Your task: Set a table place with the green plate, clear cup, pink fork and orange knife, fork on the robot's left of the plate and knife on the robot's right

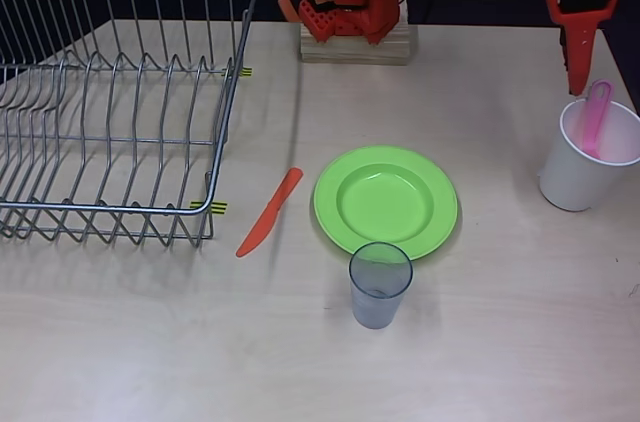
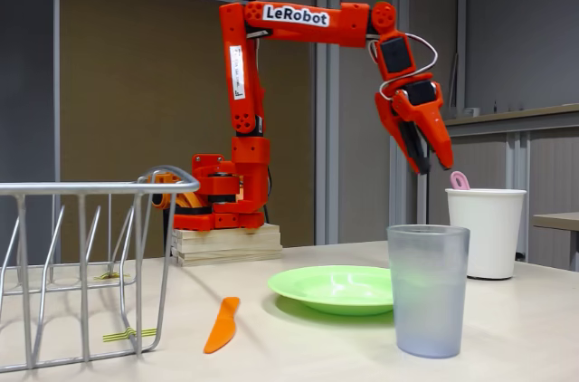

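The green plate [image 1: 386,201] [image 2: 336,289] lies on the table's middle. The orange knife [image 1: 269,212] [image 2: 222,325] lies flat to the left of it in the overhead view, a short gap away. Just in front of the plate's near rim the clear cup [image 1: 380,284] [image 2: 427,290] stands upright. The pink fork [image 1: 595,118] [image 2: 460,180] stands in a white cup [image 1: 589,155] [image 2: 484,231] at the right, one end poking above the rim. My gripper [image 1: 576,90] [image 2: 436,167] hangs above that cup, pointing down. It is open by a narrow gap, holds nothing and stops short of the fork.
A wire dish rack [image 1: 112,102] [image 2: 81,264] fills the left of the table. The arm's base sits on a wooden block [image 1: 355,44] [image 2: 226,244] at the back edge. Bare tabletop lies right of the plate and along the front.
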`<control>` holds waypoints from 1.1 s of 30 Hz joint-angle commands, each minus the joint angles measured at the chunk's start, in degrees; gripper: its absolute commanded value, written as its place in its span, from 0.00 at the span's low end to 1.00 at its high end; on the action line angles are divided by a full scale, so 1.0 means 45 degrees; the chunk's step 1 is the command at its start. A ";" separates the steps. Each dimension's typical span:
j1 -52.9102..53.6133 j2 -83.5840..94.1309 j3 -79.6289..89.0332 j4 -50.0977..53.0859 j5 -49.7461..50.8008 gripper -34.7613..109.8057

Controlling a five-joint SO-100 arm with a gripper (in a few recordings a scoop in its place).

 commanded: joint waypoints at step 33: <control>-0.0586 -0.2598 -0.2090 -0.1328 -0.0508 0.35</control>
